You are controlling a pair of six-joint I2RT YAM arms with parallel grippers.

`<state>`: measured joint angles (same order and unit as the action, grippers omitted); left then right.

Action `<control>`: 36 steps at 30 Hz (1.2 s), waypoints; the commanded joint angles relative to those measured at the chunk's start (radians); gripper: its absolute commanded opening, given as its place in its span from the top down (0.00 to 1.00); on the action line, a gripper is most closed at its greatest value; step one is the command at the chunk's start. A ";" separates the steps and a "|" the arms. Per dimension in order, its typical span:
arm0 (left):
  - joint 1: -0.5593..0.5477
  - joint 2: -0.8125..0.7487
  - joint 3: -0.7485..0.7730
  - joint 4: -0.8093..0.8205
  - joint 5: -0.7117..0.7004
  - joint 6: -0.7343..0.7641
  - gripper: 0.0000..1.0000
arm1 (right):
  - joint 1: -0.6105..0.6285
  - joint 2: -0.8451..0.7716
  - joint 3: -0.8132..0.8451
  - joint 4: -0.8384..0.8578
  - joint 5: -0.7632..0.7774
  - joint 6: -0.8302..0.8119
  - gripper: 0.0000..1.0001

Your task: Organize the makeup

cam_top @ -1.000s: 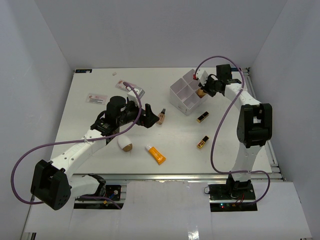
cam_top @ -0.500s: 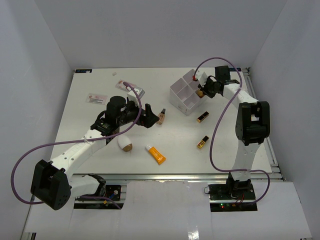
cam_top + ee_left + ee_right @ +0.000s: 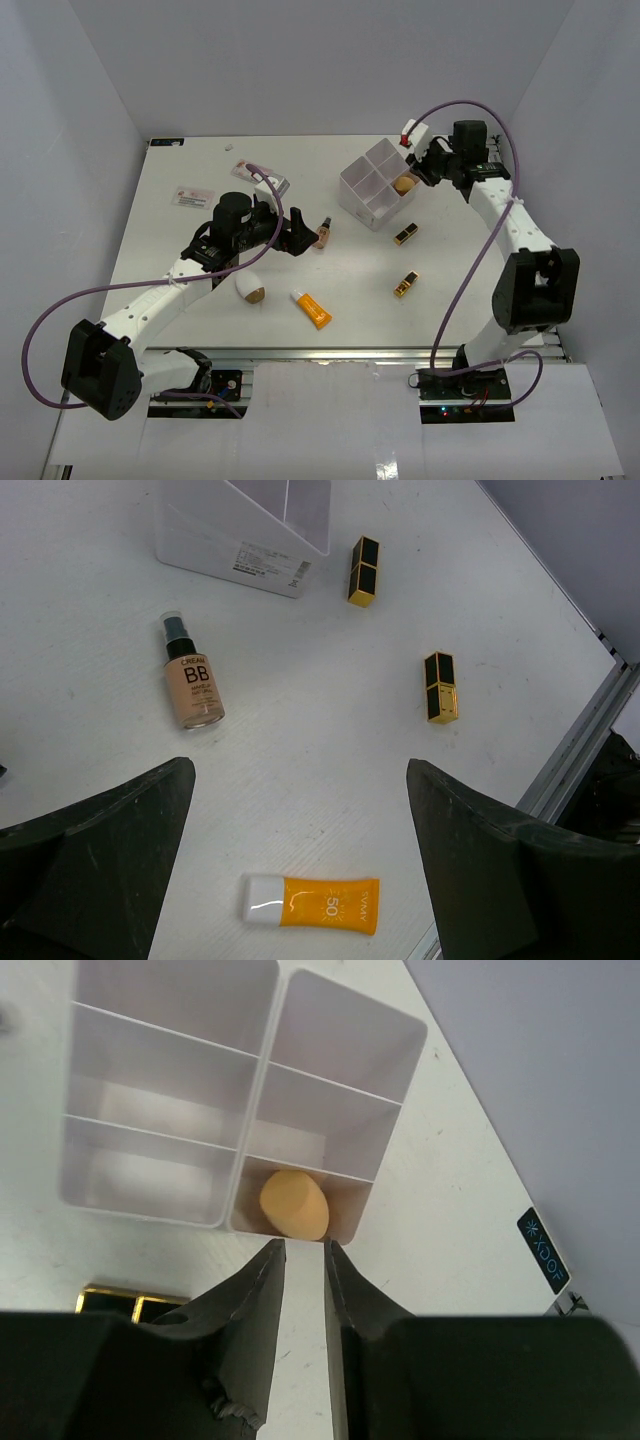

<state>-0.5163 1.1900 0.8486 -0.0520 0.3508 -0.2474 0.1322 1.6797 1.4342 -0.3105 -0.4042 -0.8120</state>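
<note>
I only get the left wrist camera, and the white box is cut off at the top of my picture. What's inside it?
Observer: One tan egg-shaped sponge lies in the right-hand corner compartment of the white box.
Visitor: And where is the other arm's claw?
Observer: The right gripper hangs above the box near that compartment. Its fingers are a narrow gap apart and hold nothing.
Visitor: Is any makeup hidden from me?
Observer: Yes, a white and tan sponge lies on the table, just left of the orange tube.
</note>
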 commanded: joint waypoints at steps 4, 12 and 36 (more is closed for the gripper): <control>-0.001 -0.009 0.020 0.011 -0.005 0.007 0.02 | -0.003 -0.287 -0.251 -0.204 -0.384 -0.265 0.41; -0.001 -0.006 0.018 0.010 -0.006 0.007 0.02 | 0.021 -0.553 -0.582 -0.571 -0.421 -0.985 0.10; -0.001 -0.023 0.023 0.008 0.005 0.010 0.02 | 0.168 -0.190 -0.553 -0.438 -0.009 -0.958 0.17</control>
<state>-0.5161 1.1900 0.8486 -0.0521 0.3475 -0.2443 0.2910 1.4532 0.8447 -0.8036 -0.4885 -1.8059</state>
